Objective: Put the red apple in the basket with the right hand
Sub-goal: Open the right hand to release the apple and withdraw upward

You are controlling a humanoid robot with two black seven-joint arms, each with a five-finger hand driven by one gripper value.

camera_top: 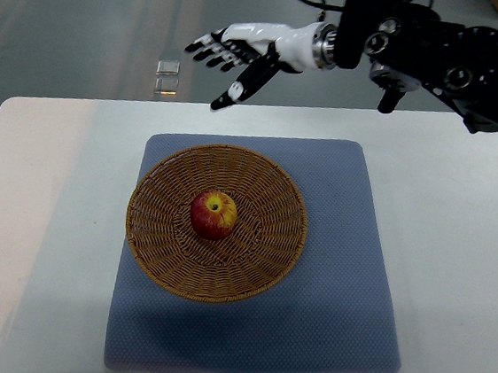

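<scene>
Resting in centre of wicker basket [157, 257], red apple [214, 215] seen placed; task judged done. Right hand [238, 53] held at far side, well apart from apple, fingers spread, nothing gripped. Basket cushioned by blue mat [344, 295] on white table [459, 226].

the basket [161, 257] with its apple [214, 215] sits at the mat's [344, 295] left edge, while the worktop [466, 236] lies bare either side, with the right hand [236, 56] raised beyond the far edge.
</scene>
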